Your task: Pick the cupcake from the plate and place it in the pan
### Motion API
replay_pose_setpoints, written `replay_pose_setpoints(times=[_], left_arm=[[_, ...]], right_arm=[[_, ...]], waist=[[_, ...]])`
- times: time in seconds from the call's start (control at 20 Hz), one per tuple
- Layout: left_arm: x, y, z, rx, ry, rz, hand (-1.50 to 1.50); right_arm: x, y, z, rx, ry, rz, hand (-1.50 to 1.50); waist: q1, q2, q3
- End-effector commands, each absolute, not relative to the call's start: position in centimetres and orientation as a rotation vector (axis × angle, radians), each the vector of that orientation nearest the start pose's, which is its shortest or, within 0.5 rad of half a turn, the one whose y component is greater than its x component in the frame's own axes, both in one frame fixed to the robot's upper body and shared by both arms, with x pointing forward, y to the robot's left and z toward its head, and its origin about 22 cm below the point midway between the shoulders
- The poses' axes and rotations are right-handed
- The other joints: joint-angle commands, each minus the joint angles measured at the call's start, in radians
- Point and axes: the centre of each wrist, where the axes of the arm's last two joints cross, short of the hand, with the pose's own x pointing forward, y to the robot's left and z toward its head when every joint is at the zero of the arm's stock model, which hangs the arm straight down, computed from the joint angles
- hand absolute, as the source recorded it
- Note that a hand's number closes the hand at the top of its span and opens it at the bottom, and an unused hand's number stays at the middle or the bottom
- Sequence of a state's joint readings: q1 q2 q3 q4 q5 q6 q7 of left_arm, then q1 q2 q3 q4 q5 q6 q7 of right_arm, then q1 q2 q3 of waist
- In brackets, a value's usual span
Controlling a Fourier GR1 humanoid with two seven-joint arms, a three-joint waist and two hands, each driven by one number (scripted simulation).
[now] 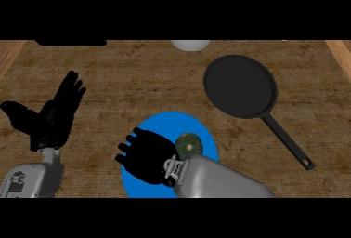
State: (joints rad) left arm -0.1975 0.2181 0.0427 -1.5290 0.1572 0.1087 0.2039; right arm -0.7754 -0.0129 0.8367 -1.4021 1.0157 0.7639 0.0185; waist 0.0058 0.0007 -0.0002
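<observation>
The cupcake [188, 144], seen from above as a dark greenish round, sits on the blue plate [171, 121] toward its right side. My right hand [147, 157] hovers over the plate's middle, just left of the cupcake, with its edge against or very near it. Its fingers point left and are relaxed, not wrapped round the cupcake. The black pan [240, 86] lies to the upper right, holding nothing, and its handle [288, 142] runs down to the right. My left hand [53, 116] rests open at the left, fingers up.
A white rounded object [190, 44] sits at the counter's far edge, above the pan's left side. A dark flat shape [70, 42] lies at the far left. Wooden borders [341, 53] run along both sides of the counter.
</observation>
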Motion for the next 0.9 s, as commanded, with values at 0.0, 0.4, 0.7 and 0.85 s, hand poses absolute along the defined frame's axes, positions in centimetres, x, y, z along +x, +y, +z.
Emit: replay_pose_setpoints(times=[0.0,0.4,0.7,0.85], left_arm=[[28.3,28.1,4.5,0.098,-1.522,0.034,0.0],[27.7,27.0,4.3,0.078,-1.507,0.024,0.0],[27.6,27.7,6.4,0.083,-1.515,0.02,0.0],[28.9,26.4,6.0,0.1,-1.531,0.014,0.0]], right_arm=[[25.5,1.7,9.6,0.408,1.672,-3.009,-1.5],[25.9,2.4,7.2,0.341,1.691,-3.068,-1.5],[26.0,3.0,6.0,0.232,1.669,-3.017,1.5],[26.2,2.5,4.3,0.189,1.729,-2.973,1.5]], waist=[[-0.001,-0.001,0.0],[0.008,0.0,0.0],[0.018,0.001,0.0],[0.011,0.002,0.0]])
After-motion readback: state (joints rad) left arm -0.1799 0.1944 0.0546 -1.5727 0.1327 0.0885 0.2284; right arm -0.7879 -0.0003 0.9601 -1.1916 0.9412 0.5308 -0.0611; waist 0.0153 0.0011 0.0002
